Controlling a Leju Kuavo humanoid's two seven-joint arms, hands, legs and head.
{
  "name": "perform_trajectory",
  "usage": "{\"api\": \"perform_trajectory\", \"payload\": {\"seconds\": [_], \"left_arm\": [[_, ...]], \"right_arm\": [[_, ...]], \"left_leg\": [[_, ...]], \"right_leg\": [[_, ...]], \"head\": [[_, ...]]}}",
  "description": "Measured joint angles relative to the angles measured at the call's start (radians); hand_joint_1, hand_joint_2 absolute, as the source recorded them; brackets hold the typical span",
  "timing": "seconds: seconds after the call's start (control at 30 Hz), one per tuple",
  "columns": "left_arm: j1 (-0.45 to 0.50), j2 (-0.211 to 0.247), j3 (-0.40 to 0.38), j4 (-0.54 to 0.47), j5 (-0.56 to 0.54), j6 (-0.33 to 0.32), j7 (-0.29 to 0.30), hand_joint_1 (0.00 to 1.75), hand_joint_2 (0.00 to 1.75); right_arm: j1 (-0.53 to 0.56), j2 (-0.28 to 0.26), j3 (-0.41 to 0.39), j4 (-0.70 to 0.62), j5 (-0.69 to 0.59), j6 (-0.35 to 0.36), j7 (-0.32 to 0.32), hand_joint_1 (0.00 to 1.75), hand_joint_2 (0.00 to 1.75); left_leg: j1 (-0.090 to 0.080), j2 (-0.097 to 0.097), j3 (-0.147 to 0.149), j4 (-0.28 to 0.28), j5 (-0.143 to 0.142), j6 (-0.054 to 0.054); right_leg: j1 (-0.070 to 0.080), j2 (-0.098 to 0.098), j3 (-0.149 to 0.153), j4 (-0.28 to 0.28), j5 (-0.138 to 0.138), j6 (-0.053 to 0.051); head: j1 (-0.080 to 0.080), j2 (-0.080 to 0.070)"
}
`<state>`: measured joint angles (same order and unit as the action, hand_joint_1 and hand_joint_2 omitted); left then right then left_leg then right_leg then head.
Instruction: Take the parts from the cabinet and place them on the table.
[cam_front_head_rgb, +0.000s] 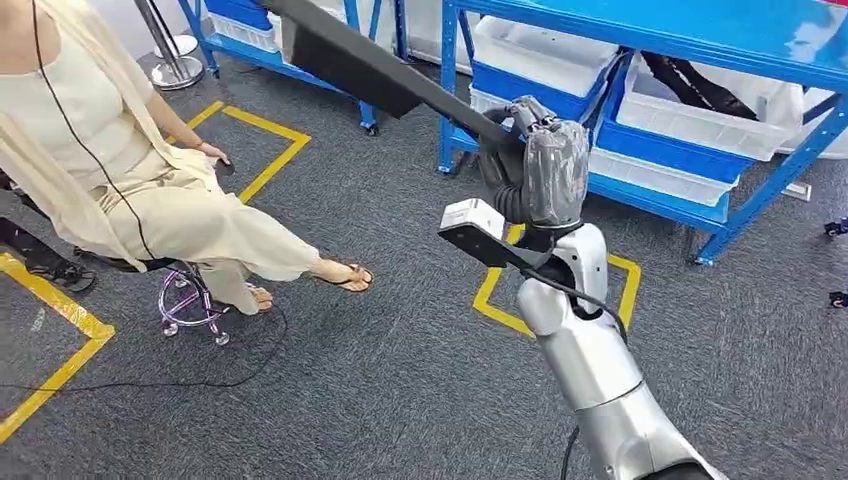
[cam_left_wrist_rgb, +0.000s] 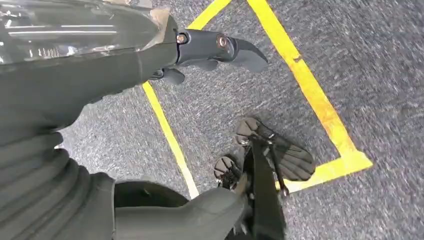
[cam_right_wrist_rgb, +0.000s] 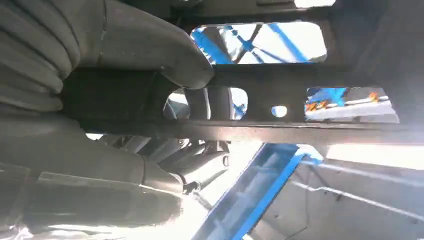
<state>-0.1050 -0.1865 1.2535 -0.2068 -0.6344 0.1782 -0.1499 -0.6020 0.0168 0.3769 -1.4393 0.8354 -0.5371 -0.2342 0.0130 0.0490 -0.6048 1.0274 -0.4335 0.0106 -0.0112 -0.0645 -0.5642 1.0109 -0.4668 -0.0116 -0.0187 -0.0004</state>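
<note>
Behind, a blue shelving rack (cam_front_head_rgb: 640, 20) loaded with white bins (cam_front_head_rgb: 700, 120), set on grey carpet (cam_front_head_rgb: 400, 380) marked off with yellow tape (cam_front_head_rgb: 270, 150); at the left, a seated person (cam_front_head_rgb: 110, 150) on a wheeled stool (cam_front_head_rgb: 190, 305). Carried out in front of the rack and high above the carpet, a long black part (cam_front_head_rgb: 350, 55), slanting from the top edge of the head view down into the raised right hand (cam_front_head_rgb: 540, 165), gripped apparently near one end, the rest reaching out unsupported. In the right wrist view, thick thumb (cam_right_wrist_rgb: 165, 55) and fingers wrapped around a narrow bar of the part, beside large cut-outs (cam_right_wrist_rgb: 260, 42) and a small round hole (cam_right_wrist_rgb: 279, 111). Looks like stiff sheet metal or rigid plastic, flat and thin-walled: probably light for its length, unlikely to bend, not fragile, yet smooth-faced and prone to swivel in the grasp, given the length left hanging beyond the hold. Better taken nearer the middle, or across a bar between cut-outs, with fingers hooked through an opening rather than trusting to friction alone. Worth minding the far end during any turn, with a person sitting close by. Low at the robot's side, the left hand (cam_left_wrist_rgb: 100, 65), holding nothing, dark fingers (cam_left_wrist_rgb: 235, 47) and thumb spread apart above the taped carpet.
</note>
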Motion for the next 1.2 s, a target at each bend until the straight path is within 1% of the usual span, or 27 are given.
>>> {"api": "perform_trajectory", "payload": {"seconds": [0.03, 0.13, 0.17, 0.2, 0.23, 0.3, 0.37, 0.4, 0.43, 0.47, 0.5, 0.53, 0.67, 0.7, 0.73, 0.77, 0.83, 0.87, 0.9, 0.93, 0.97, 1.0, 1.03, 1.07, 1.1, 1.17, 1.2], "left_arm": [[-0.003, 0.000, 0.000, 0.000, 0.001, 0.002, 0.000, 0.00, 1.75], [-0.002, -0.003, 0.002, 0.000, 0.005, 0.009, 0.000, 0.00, 1.75], [-0.002, -0.004, 0.002, 0.000, 0.006, 0.010, 0.000, 0.00, 1.75], [-0.003, -0.007, 0.002, 0.000, 0.006, 0.011, 0.000, 0.00, 1.75], [-0.004, -0.010, 0.002, 0.000, 0.008, 0.011, 0.000, 0.00, 1.75], [-0.006, -0.010, 0.002, 0.000, 0.014, 0.013, 0.000, 0.00, 1.75], [-0.005, -0.012, 0.003, 0.000, 0.016, 0.017, 0.000, 0.00, 1.75], [-0.004, -0.014, 0.003, 0.000, 0.016, 0.019, 0.000, 0.00, 1.75], [-0.004, -0.016, 0.003, 0.000, 0.017, 0.020, 0.001, 0.00, 1.75], [-0.005, -0.017, 0.003, 0.000, 0.017, 0.021, 0.001, 0.00, 1.75], [-0.005, -0.019, 0.003, 0.000, 0.017, 0.021, 0.001, 0.00, 1.75], [-0.005, -0.018, 0.003, 0.000, 0.017, 0.021, 0.001, 0.00, 1.75], [0.000, -0.019, 0.006, 0.000, 0.017, 0.025, 0.001, 0.00, 1.75], [0.000, -0.019, 0.010, 0.000, 0.017, 0.027, 0.001, 0.00, 1.75], [0.000, -0.019, 0.012, 0.000, 0.017, 0.027, 0.001, 0.00, 1.75], [-0.001, -0.019, 0.013, 0.000, 0.017, 0.029, 0.001, 0.00, 1.75], [-0.003, -0.020, 0.018, 0.000, 0.017, 0.029, 0.001, 0.00, 1.75], [-0.002, -0.020, 0.018, 0.000, 0.017, 0.027, 0.001, 0.00, 1.75], [-0.002, -0.020, 0.018, 0.000, 0.016, 0.026, 0.001, 0.00, 1.75], [-0.002, -0.020, 0.018, 0.000, 0.015, 0.024, 0.001, 0.00, 1.75], [-0.002, -0.019, 0.018, 0.000, 0.015, 0.023, 0.001, 0.00, 1.75], [-0.002, -0.019, 0.018, 0.000, 0.015, 0.023, 0.001, 0.00, 1.75], [-0.003, -0.019, 0.018, 0.000, 0.014, 0.022, 0.001, 0.00, 1.75], [-0.006, -0.019, 0.018, 0.000, 0.014, 0.020, 0.001, 0.00, 1.75], [-0.007, -0.019, 0.018, 0.000, 0.014, 0.020, 0.001, 0.00, 1.75], [-0.006, -0.019, 0.018, 0.000, 0.013, 0.019, 0.001, 0.00, 1.75], [-0.006, -0.019, 0.018, 0.000, 0.012, 0.019, 0.001, 0.00, 1.75]], "right_arm": [[-0.005, 0.001, 0.000, 0.000, -0.003, 0.000, 0.000, 1.75, 1.75], [-0.016, 0.008, 0.004, 0.005, -0.010, 0.000, -0.001, 1.75, 1.75], [-0.019, 0.012, 0.005, 0.006, -0.010, 0.000, -0.001, 1.75, 1.75], [-0.021, 0.013, 0.006, 0.007, -0.010, 0.000, -0.001, 1.75, 1.75], [-0.026, 0.013, 0.008, 0.009, -0.010, 0.000, -0.002, 1.75, 1.75], [-0.028, 0.010, 0.010, 0.013, -0.014, 0.000, -0.004, 1.75, 1.75], [-0.025, 0.010, 0.013, 0.022, -0.015, 0.000, -0.004, 1.75, 1.75], [-0.026, 0.010, 0.014, 0.026, -0.016, 0.000, -0.004, 1.75, 1.75], [-0.026, 0.010, 0.014, 0.029, -0.016, 0.000, -0.005, 1.75, 1.75], [-0.027, 0.010, 0.015, 0.030, -0.018, 0.000, -0.004, 1.75, 1.75], [-0.031, 0.011, 0.016, 0.031, -0.018, 0.000, -0.005, 1.75, 1.75], [-0.033, 0.011, 0.018, 0.032, -0.018, 0.000, -0.005, 1.75, 1.75], [-0.040, 0.021, 0.024, 0.038, -0.021, 0.000, -0.010, 1.75, 1.75], [-0.044, 0.026, 0.025, 0.041, -0.021, 0.000, -0.010, 1.75, 1.75], [-0.047, 0.029, 0.027, 0.043, -0.021, 0.000, -0.011, 1.75, 1.75], [-0.051, 0.031, 0.027, 0.043, -0.021, 0.000, -0.011, 1.75, 1.75], [-0.054, 0.031, 0.028, 0.048, -0.020, -0.002, -0.012, 1.75, 1.75], [-0.053, 0.031, 0.028, 0.051, -0.018, -0.002, -0.012, 1.75, 1.75], [-0.051, 0.031, 0.029, 0.053, -0.017, -0.003, -0.012, 1.75, 1.75], [-0.051, 0.031, 0.029, 0.053, -0.012, -0.004, -0.012, 1.75, 1.75], [-0.051, 0.031, 0.029, 0.053, -0.011, -0.005, -0.012, 1.75, 1.75], [-0.051, 0.031, 0.029, 0.053, -0.010, -0.005, -0.012, 1.75, 1.75], [-0.053, 0.031, 0.029, 0.053, -0.009, -0.005, -0.012, 1.75, 1.75], [-0.055, 0.030, 0.029, 0.053, -0.009, -0.006, -0.011, 1.75, 1.75], [-0.056, 0.029, 0.029, 0.053, -0.009, -0.006, -0.010, 1.75, 1.75], [-0.057, 0.029, 0.029, 0.053, -0.009, -0.006, -0.010, 1.75, 1.75], [-0.059, 0.030, 0.029, 0.053, -0.008, -0.006, -0.009, 1.75, 1.75]], "left_leg": [[-0.008, 0.012, 0.003, -0.013, -0.009, 0.003], [-0.015, -0.016, -0.005, -0.018, -0.005, 0.013], [-0.014, -0.027, 0.002, -0.030, 0.003, 0.022], [-0.003, -0.033, 0.010, -0.043, 0.015, 0.026], [-0.003, -0.040, 0.011, -0.047, 0.019, 0.032], [-0.004, -0.061, 0.007, -0.046, 0.021, 0.035], [-0.004, -0.084, 0.005, -0.045, 0.022, 0.035], [-0.004, -0.096, 0.006, -0.045, 0.022, 0.035], [-0.003, -0.110, 0.007, -0.044, 0.023, 0.034], [-0.003, -0.122, 0.007, -0.041, 0.022, 0.033], [-0.003, -0.132, 0.006, -0.037, 0.021, 0.029], [-0.007, -0.140, 0.002, -0.030, 0.018, 0.022], [0.000, -0.160, -0.009, -0.032, 0.021, -0.003], [0.002, -0.150, -0.013, -0.022, 0.016, -0.005], [-0.004, -0.106, -0.025, 0.004, -0.002, -0.011], [-0.002, -0.076, -0.054, 0.063, -0.039, -0.017], [0.005, -0.059, -0.131, 0.220, -0.110, -0.024], [0.007, -0.055, -0.162, 0.280, -0.126, -0.027], [0.008, -0.053, -0.167, 0.286, -0.115, -0.028], [0.010, -0.049, -0.146, 0.241, -0.083, -0.030], [0.012, -0.040, -0.103, 0.159, -0.043, -0.029], [0.013, -0.019, -0.053, 0.068, -0.007, -0.028], [0.013, 0.022, -0.010, -0.003, 0.008, -0.025], [0.006, 0.020, -0.008, -0.013, 0.005, -0.020], [0.005, 0.005, -0.012, -0.013, 0.006, -0.013], [-0.004, -0.015, -0.014, -0.014, 0.007, -0.001], [0.000, -0.026, -0.009, -0.025, 0.015, 0.011]], "right_leg": [[0.010, -0.008, -0.002, 0.000, -0.002, 0.004], [0.006, -0.029, 0.001, -0.007, -0.001, 0.015], [0.010, -0.035, 0.006, -0.010, -0.001, 0.023], [0.009, -0.002, -0.006, 0.008, -0.010, 0.027], [0.007, 0.034, -0.020, 0.046, -0.035, 0.022], [0.002, 0.054, -0.091, 0.201, -0.106, 0.009], [0.001, 0.057, -0.146, 0.311, -0.133, 0.016], [0.001, 0.058, -0.139, 0.292, -0.120, 0.025], [-0.001, 0.060, -0.107, 0.227, -0.089, 0.037], [-0.003, 0.067, -0.060, 0.130, -0.048, 0.048], [-0.009, 0.088, -0.017, 0.038, -0.015, 0.055], [-0.012, 0.111, -0.009, 0.003, -0.009, 0.051], [-0.001, 0.088, -0.001, -0.001, 0.001, 0.021], [-0.015, 0.077, 0.001, -0.008, 0.008, 0.011], [-0.014, 0.072, 0.003, -0.008, 0.008, 0.010], [-0.014, 0.064, 0.003, -0.008, 0.007, 0.004], [-0.009, 0.046, 0.003, -0.008, 0.005, -0.001], [-0.008, 0.035, 0.003, -0.008, 0.004, -0.002], [-0.008, 0.025, 0.003, -0.008, 0.003, -0.002], [-0.008, 0.016, 0.004, -0.007, 0.003, -0.002], [-0.008, 0.007, 0.005, -0.007, 0.002, -0.001], [-0.009, 0.001, 0.007, -0.007, 0.000, 0.002], [-0.004, -0.006, 0.010, -0.007, -0.003, 0.007], [0.008, -0.011, 0.008, -0.005, -0.008, 0.015], [0.007, -0.017, 0.011, -0.007, -0.008, 0.019], [0.008, -0.038, 0.016, -0.016, -0.006, 0.032], [0.013, -0.039, 0.020, -0.011, -0.012, 0.041]], "head": [[0.003, 0.000], [0.004, 0.000], [0.003, 0.000], [0.006, 0.000], [0.006, 0.000], [0.010, 0.000], [0.011, 0.000], [0.010, 0.000], [0.011, 0.000], [0.010, 0.000], [0.011, 0.000], [0.010, 0.000], [0.011, 0.000], [0.011, 0.000], [0.007, 0.000], [-0.002, 0.000], [-0.002, 0.000], [-0.002, 0.000], [-0.002, 0.000], [-0.002, 0.000], [-0.003, 0.000], [-0.002, 0.000], [-0.003, 0.000], [-0.002, 0.000], [0.006, 0.000], [0.005, 0.000], [0.005, 0.000]]}}
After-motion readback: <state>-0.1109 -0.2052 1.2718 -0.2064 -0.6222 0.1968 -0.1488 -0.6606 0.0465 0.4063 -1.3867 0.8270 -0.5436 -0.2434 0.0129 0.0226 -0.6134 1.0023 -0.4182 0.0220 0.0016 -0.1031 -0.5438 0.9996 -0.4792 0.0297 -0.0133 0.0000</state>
